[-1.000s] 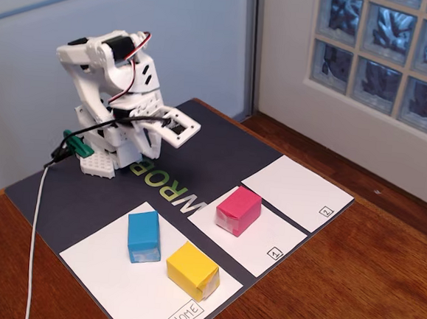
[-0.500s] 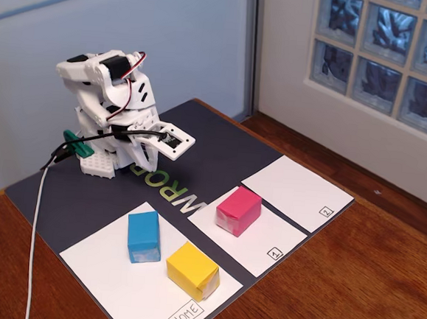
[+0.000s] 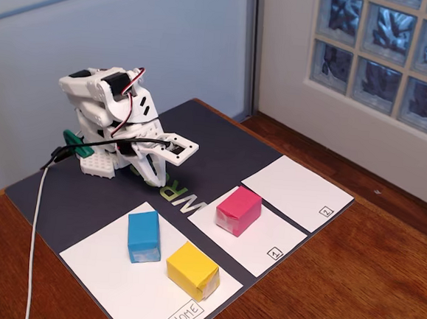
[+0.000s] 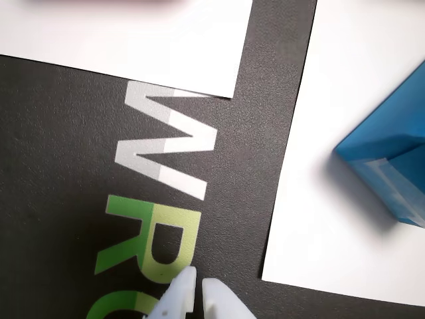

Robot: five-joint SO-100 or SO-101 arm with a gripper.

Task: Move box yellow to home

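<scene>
The yellow box (image 3: 192,269) lies on the large white home sheet (image 3: 108,277), close to its handwritten "Home" label (image 3: 186,314). It is out of the wrist view. My gripper (image 3: 155,176) hangs folded near the arm's base at the back left, far from the box, with its tips just above the dark mat's lettering. In the wrist view the gripper (image 4: 198,287) shows at the bottom edge, shut with only a thin slit between its white fingertips and nothing held. The home sheet (image 4: 332,119) fills the right of that view.
A blue block (image 3: 144,236) (image 4: 392,166) stands on the home sheet beside the yellow box. A pink block (image 3: 238,210) sits on the sheet marked "1" (image 3: 266,241); the sheet marked "2" (image 3: 296,192) is bare. A white cable (image 3: 36,227) trails off the dark mat (image 3: 85,194).
The arm has folded lower over the last second, bringing the gripper down and a little forward toward the mat lettering. The blocks have not moved.
</scene>
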